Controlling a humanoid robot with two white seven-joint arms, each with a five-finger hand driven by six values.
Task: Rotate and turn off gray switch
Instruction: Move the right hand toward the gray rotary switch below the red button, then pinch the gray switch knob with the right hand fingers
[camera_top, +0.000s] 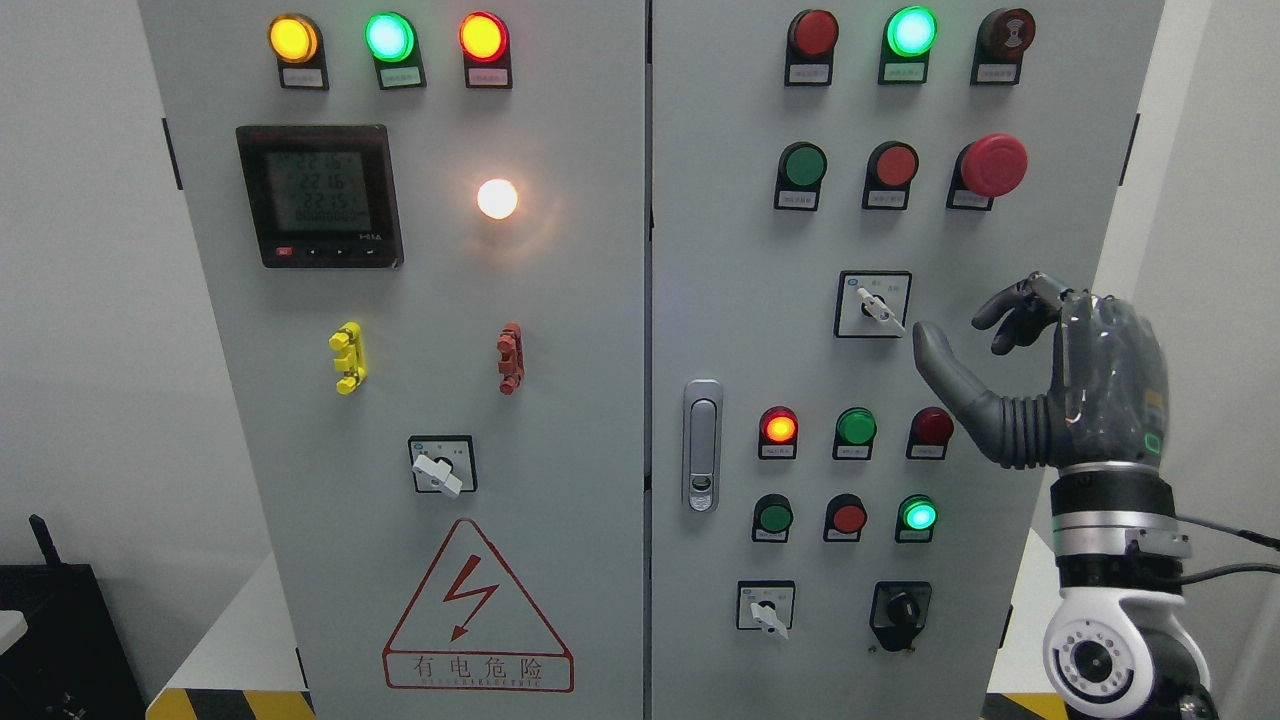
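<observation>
Right hand: the right hand (1040, 375) is rising from the lower right of the frame, thumb stretched toward the panel, fingers loosely curled, holding nothing.
Left hand: it is not showing anywhere in the frame.
Gray switch: the gray switch (874, 305) is sitting right of centre on the cabinet's right door (740, 300), inside a black-framed square, its pale lever pointing down and to the right.
Gap: the thumb tip is hovering just beside the lever's end; whether it is touching cannot be told.
Step in hand: the robot seems to be reaching in to take the lever, the turn itself not yet made.
Doing it well: thumb and forefinger ought to be closing on opposite faces of the lever, near its hub, before any twisting.
Turning: the wrist should be rolling about the lever's own axis, not dragging sideways across the plate.
Watch for: the red mushroom button (992, 166) above and the small lamps (856, 428) below are sitting near; knuckles should be staying off them.
</observation>
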